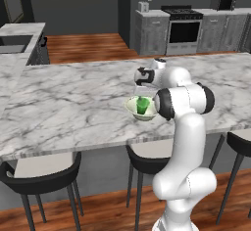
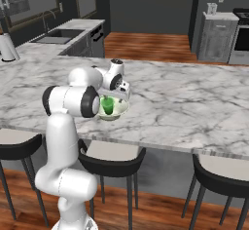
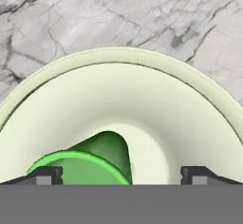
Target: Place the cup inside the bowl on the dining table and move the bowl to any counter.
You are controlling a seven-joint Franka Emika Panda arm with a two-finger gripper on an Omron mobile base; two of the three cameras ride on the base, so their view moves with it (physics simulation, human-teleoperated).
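A: Where do the two base cameras sit?
B: Behind the arm, left and right, both looking forward and down at the long white grey-veined marble dining table point(image 1: 73, 103) mid-frame.
A: And the hand camera?
B: Close above the wide pale cream-green bowl point(image 3: 190, 123), facing straight down into it.

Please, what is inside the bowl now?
The green cup stands inside the bowl, under the open gripper. The bowl's near inner side is hidden by the hand, so I cannot see there.
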